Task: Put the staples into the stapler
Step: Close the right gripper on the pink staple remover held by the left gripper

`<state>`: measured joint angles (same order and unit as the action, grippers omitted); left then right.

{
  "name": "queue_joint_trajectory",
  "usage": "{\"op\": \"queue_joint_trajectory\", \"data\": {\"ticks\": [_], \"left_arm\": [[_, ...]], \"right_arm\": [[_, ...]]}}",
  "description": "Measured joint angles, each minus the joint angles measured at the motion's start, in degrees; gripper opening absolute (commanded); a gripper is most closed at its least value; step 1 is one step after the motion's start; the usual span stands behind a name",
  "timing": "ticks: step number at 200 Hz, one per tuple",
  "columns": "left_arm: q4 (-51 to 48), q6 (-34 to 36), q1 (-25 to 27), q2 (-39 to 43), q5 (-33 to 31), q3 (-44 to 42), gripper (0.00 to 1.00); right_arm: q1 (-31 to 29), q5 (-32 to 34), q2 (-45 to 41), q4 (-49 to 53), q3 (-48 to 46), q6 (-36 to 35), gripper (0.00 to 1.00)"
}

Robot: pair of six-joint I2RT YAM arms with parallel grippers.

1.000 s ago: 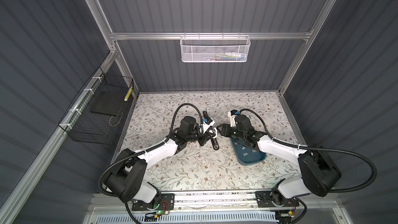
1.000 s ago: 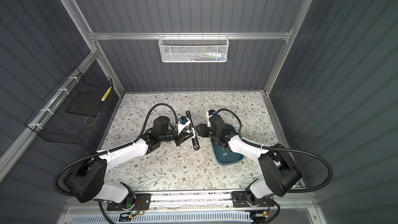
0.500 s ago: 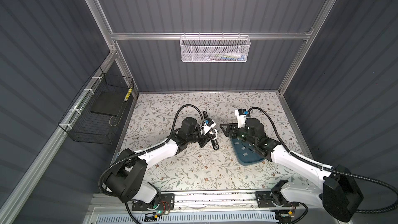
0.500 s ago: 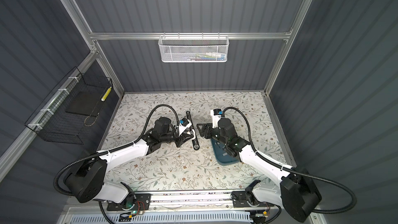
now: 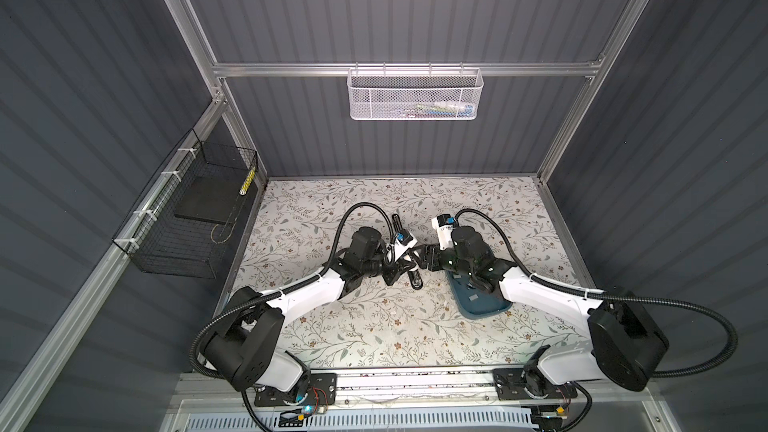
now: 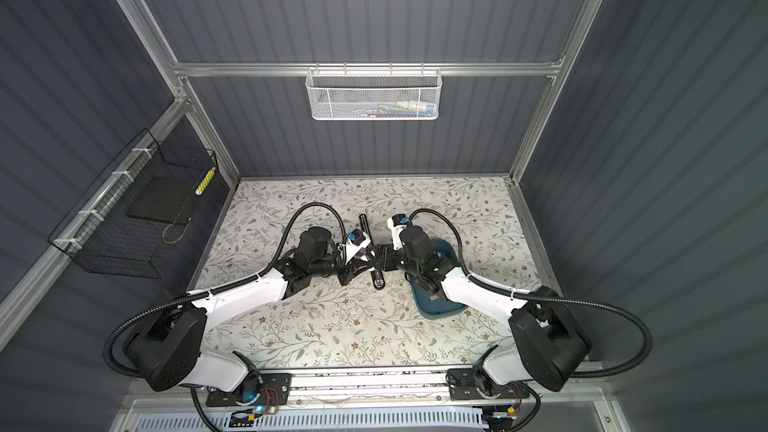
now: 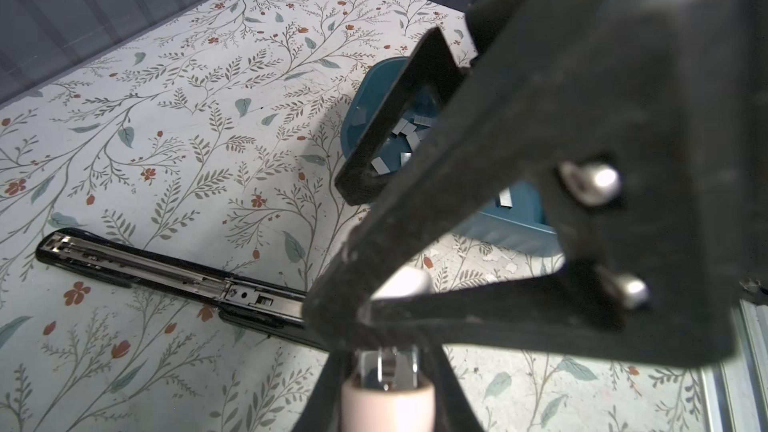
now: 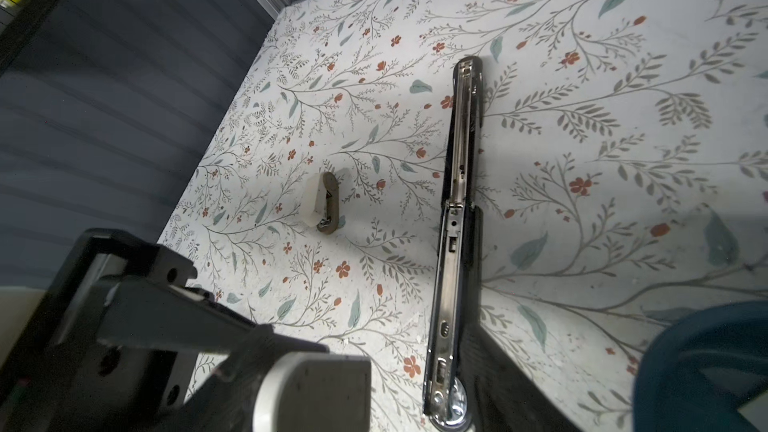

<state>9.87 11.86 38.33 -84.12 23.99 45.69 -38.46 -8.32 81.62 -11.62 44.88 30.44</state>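
While the small pale stapler [image 7: 386,405] is clamped in the closed left hand [image 5: 399,273] near the middle of the worktop [image 5: 374,326], the right hand [image 5: 427,263] is spread wide with nothing in it. The staples [image 7: 401,135] are sat in the blue tray [image 5: 484,311] toward the right edge, so a strip probably needs pinching next.

Both top views look down from high up over the whole table [image 5: 374,326]. Wrist cams sit low and close, and both catch the black stapler [image 7: 166,272].
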Motion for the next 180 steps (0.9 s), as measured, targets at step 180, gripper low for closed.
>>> {"op": "queue_joint_trajectory", "data": {"ticks": [180], "left_arm": [[5.5, 0.8, 0.0, 9.8, -2.7, -7.2, 0.0]], "right_arm": [[0.6, 5.7, 0.3, 2.7, 0.9, 1.1, 0.72]]}}
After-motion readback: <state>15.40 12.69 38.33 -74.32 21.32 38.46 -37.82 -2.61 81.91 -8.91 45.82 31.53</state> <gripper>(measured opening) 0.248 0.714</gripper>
